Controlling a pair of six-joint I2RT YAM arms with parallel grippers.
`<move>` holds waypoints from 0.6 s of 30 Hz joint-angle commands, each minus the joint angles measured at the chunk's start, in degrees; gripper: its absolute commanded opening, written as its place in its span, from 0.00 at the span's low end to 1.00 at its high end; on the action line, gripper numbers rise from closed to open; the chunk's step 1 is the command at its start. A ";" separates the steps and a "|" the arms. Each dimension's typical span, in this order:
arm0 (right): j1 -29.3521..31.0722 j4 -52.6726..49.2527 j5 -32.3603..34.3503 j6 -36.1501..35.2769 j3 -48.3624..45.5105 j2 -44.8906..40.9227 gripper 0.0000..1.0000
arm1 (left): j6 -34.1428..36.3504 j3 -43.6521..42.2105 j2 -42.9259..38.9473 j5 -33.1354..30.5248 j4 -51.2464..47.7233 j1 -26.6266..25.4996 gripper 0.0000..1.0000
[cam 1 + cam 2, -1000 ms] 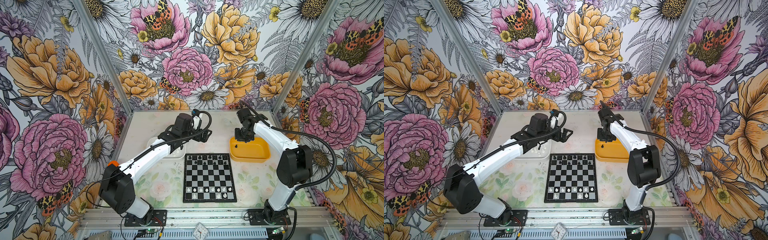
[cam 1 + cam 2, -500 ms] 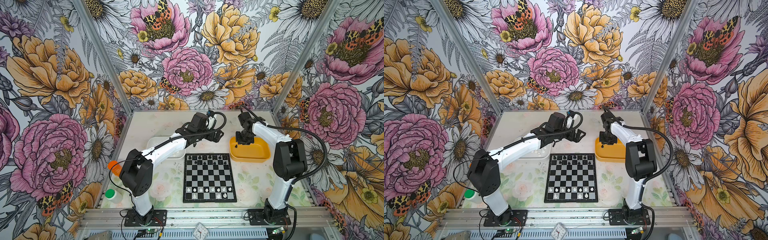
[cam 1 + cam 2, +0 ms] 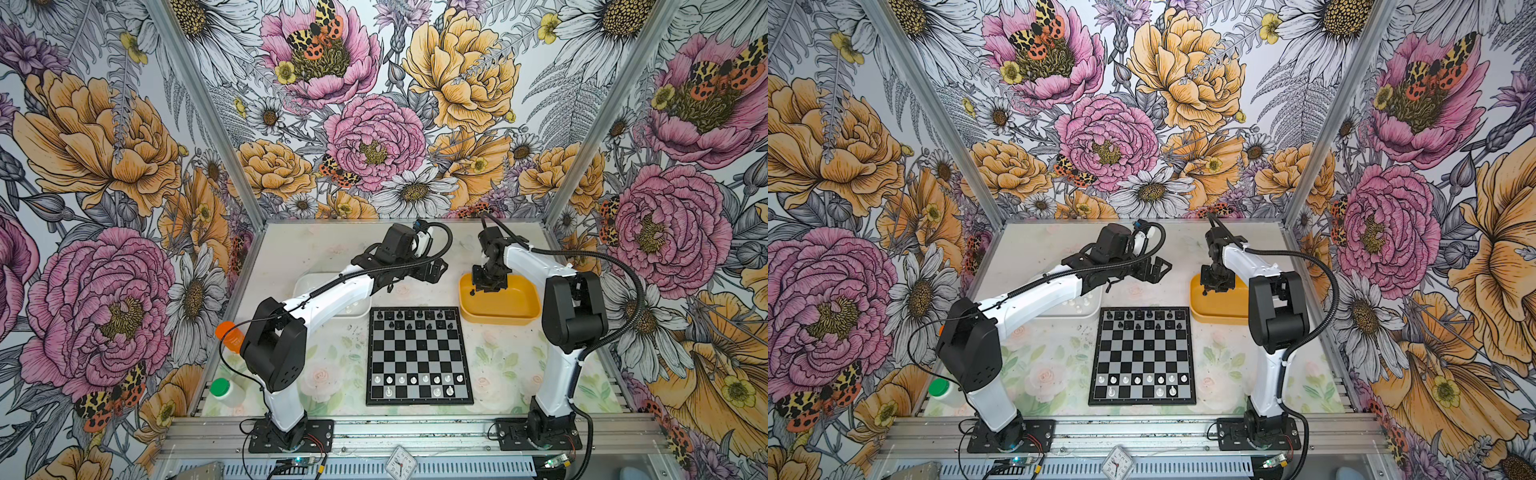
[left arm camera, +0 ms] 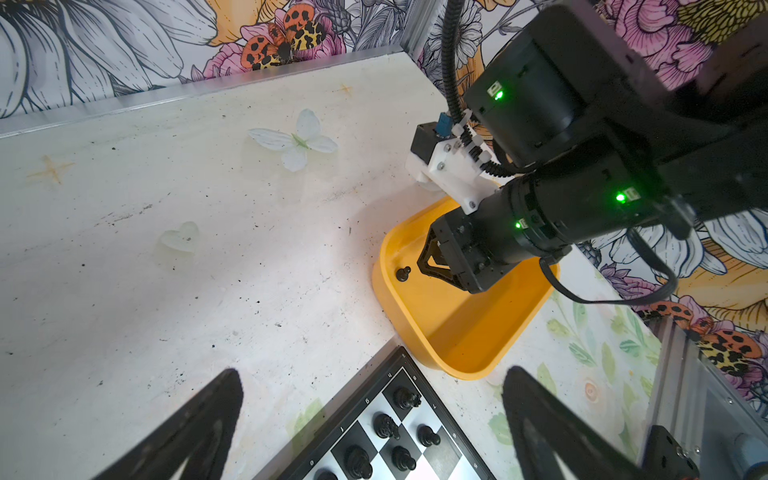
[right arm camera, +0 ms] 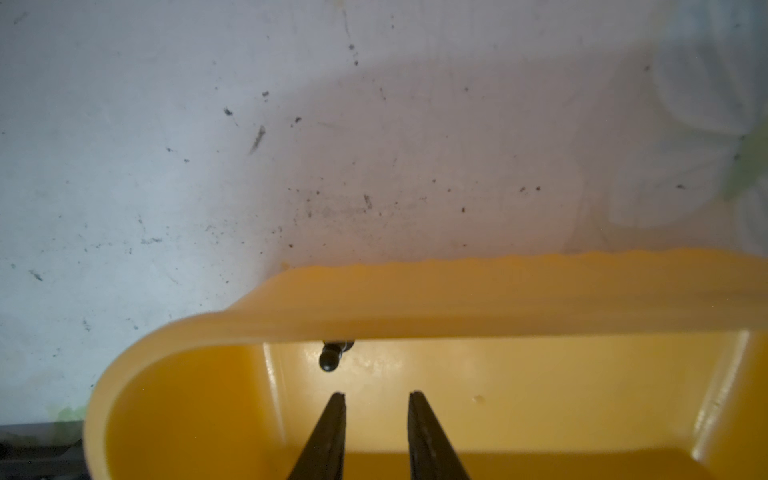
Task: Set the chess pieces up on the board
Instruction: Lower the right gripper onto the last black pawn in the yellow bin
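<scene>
The board (image 3: 419,357) (image 3: 1142,357) lies flat at mid-table. Black chess pieces (image 3: 409,316) fill its far rows and white ones (image 3: 415,380) its near rows. One black pawn (image 3: 472,292) (image 4: 402,273) (image 5: 330,359) lies in the yellow tray (image 3: 498,311) (image 5: 498,299). My right gripper (image 3: 488,284) (image 5: 376,395) is down inside that tray, jaws slightly apart and empty, tips just short of the pawn. My left gripper (image 3: 432,272) (image 4: 374,374) hovers wide open and empty behind the board's far right corner.
A white tray (image 3: 332,291) holding loose white pieces sits behind the board on the left, half hidden by the left arm. An orange-capped bottle (image 3: 226,332) and a green-capped bottle (image 3: 220,388) stand at the left edge. A small clock (image 3: 401,463) lies on the front rail.
The left arm has swung to the right, carrying its open gripper from behind the board's middle to behind the board's far right corner. The right gripper has stayed in the yellow tray.
</scene>
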 commanded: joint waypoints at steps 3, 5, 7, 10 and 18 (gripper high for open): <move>0.03 1.76 -1.57 0.21 2.11 1.00 0.29 | -0.38 -0.12 -1.45 -0.57 -0.15 0.93 0.99; 0.03 2.01 -1.89 0.26 2.23 1.17 0.29 | -0.34 -0.20 -1.55 -0.52 -0.15 1.12 0.99; 0.12 2.21 -2.32 0.39 2.50 1.50 0.29 | -0.30 -0.36 -1.65 -0.28 -0.15 1.53 0.99; 0.34 2.37 -3.01 0.56 3.01 2.17 0.29 | -0.22 -0.77 -1.89 -0.11 -0.23 1.63 0.99; 1.01 2.38 -2.95 0.83 3.82 3.98 0.29 | -0.05 -1.86 -2.88 0.03 -0.41 2.94 0.99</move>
